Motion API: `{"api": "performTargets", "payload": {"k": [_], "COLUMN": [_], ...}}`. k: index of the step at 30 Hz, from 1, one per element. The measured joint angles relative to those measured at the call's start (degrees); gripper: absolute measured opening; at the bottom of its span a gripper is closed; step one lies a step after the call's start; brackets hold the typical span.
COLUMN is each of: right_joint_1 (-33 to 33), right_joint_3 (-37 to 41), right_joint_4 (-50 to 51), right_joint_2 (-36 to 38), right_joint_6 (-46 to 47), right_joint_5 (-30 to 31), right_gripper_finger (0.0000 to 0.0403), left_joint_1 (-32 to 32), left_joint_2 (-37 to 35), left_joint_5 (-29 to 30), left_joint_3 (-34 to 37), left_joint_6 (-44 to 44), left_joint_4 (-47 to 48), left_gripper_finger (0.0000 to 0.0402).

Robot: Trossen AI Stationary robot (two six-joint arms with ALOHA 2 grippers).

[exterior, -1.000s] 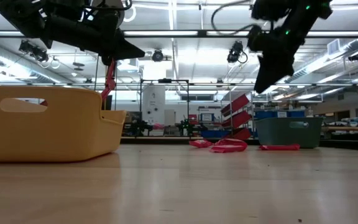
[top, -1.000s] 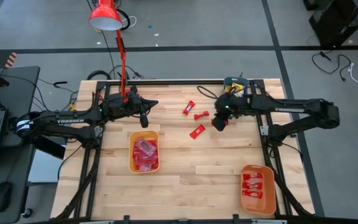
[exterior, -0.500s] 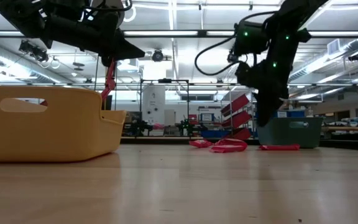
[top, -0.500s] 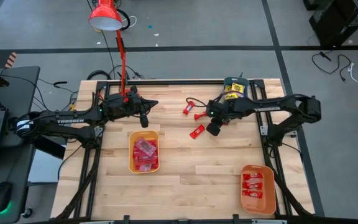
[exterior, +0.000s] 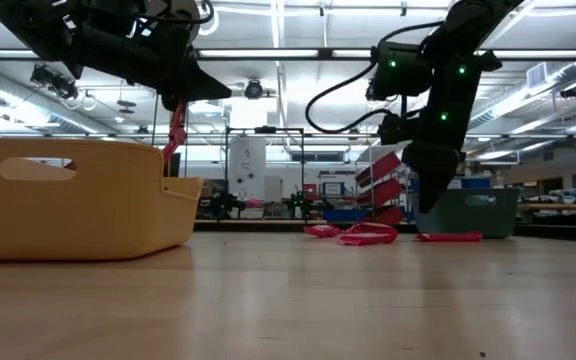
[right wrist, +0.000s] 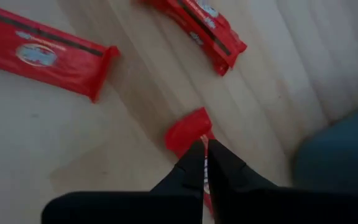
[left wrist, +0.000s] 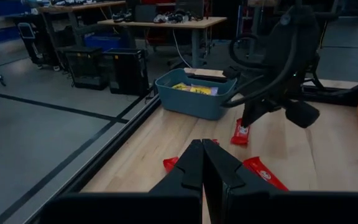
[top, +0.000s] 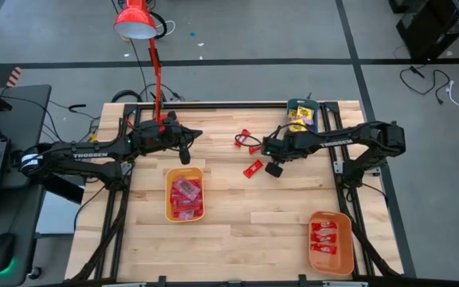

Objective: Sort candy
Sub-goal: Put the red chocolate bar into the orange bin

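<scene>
The left gripper (top: 184,153) hung idle at ten o'clock of the table (top: 237,231), fingers pressed together on nothing. Three red candies (top: 253,168) lay near centre, toward twelve o'clock. They looked light, flat and crinkly, best pinched at a wrapper end. The right gripper (top: 274,168), slightly open a second before, had dropped and closed above one candy (right wrist: 188,132)

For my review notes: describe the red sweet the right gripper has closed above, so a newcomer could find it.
Start at the teal plastic tray on the light wooden table's far edge. Just nearer lie three red wrapped sweets. The red sweet is the only one right beneath the dark right gripper; all three lie flat.
</scene>
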State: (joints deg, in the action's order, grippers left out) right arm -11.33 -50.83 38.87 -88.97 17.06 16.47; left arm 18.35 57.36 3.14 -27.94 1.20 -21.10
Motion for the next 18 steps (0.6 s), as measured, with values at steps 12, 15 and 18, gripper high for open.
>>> {"api": "performTargets", "payload": {"k": [12, 15, 18], "right_joint_1": [0.13, 0.13, 0.13], "right_joint_3": [1.48, 1.60, 2.03], "right_joint_4": [-0.38, -0.32, -0.47], "right_joint_2": [-1.95, -1.95, -1.95], "right_joint_6": [-0.75, -0.81, -1.52], "right_joint_5": [1.51, 1.51, 1.51], "right_gripper_finger": [0.0000, 0.0000, 0.0000], "left_joint_1": [-0.02, -0.02, -0.03], "left_joint_2": [0.00, 0.00, 0.00], "left_joint_5": [0.00, 0.01, 0.01], "left_joint_3": [0.00, 0.00, 0.00], "left_joint_6": [0.30, 0.32, 0.33], "left_joint_4": [0.48, 0.50, 0.65], "left_gripper_finger": [0.0002, 0.0002, 0.0002]}}
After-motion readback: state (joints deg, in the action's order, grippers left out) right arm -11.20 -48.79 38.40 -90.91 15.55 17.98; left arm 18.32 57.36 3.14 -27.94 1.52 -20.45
